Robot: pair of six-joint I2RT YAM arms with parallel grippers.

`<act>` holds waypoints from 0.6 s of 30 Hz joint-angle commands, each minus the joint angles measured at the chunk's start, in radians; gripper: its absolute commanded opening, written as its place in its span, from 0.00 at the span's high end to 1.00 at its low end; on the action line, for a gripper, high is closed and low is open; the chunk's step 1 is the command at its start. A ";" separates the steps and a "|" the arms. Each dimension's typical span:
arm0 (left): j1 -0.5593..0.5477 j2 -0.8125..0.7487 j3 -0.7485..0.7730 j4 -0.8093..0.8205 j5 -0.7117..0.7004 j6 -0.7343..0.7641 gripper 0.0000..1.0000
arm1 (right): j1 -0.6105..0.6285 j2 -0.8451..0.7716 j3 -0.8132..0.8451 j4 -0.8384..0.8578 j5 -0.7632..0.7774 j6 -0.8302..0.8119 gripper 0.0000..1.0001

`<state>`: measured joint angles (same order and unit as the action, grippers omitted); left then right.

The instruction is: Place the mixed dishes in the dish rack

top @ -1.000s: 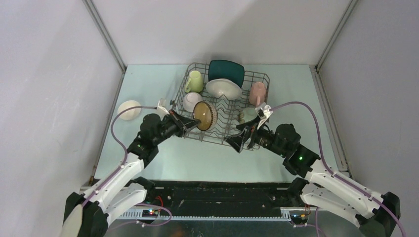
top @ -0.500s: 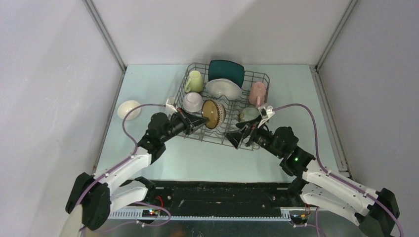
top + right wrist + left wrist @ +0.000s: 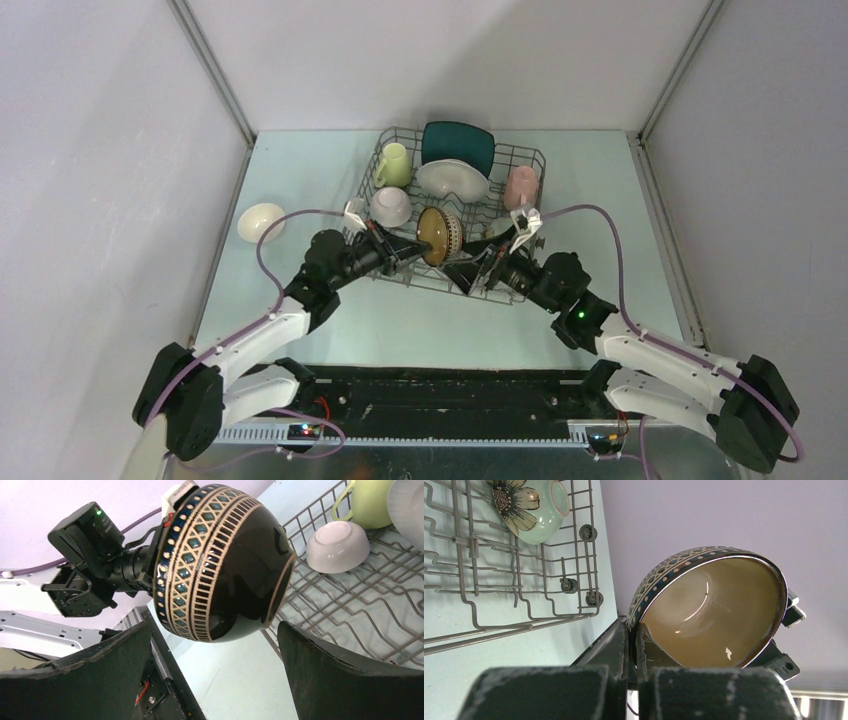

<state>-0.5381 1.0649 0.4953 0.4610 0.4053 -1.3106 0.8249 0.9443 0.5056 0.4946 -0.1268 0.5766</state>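
**Top view.** The left gripper [image 3: 405, 250] is clamped on the rim of the dark brown bowl [image 3: 440, 234] and holds it on edge above the near side of the dish rack [image 3: 535, 158]. The right gripper [image 3: 470, 275] reaches in from the near right with its jaws spread wide, close to the same bowl. The 2 arms meet in a tight spot, so a small misjudged advance could knock finger against finger or jolt the bowl. 1 loose white bowl [image 3: 261, 220] sits on the table, well apart from the rack on the left.

**Left wrist view.** The 2 fingers pinch only a thin stretch of rim, and most of the bowl hangs out to one side. A grip that narrow probably lets the bowl pivot or slide if anything bumps it. The pale green bowl [image 3: 531, 507] lies in the rack beyond.

**Right wrist view.** The patterned belly of the bowl sits between the 2 spread fingers, and neither visibly touches it. If this is a handover, closing on that round, glossy side could squeeze the bowl out. If the left releases before the right has a firm hold, the bowl would drop onto the wires, perhaps against the racked white bowl [image 3: 337, 545].
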 commanded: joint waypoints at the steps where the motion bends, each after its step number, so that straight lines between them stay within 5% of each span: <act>1: -0.019 -0.014 0.016 0.110 0.025 -0.013 1.00 | 0.027 -0.008 0.016 0.074 0.050 -0.015 0.00; 12: -0.051 -0.028 0.037 0.061 0.021 0.050 1.00 | 0.098 -0.009 0.027 0.061 0.211 -0.044 0.09; 14: -0.059 -0.035 0.045 0.037 0.015 0.069 1.00 | 0.108 -0.015 0.026 0.061 0.234 -0.055 0.16; 18: -0.066 -0.038 0.054 0.021 0.018 0.086 1.00 | 0.117 -0.026 0.026 0.057 0.255 -0.076 0.48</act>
<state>-0.5819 1.0630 0.4957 0.4324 0.3885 -1.2636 0.9264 0.9421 0.5056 0.4957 0.0792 0.5278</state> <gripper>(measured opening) 0.022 0.660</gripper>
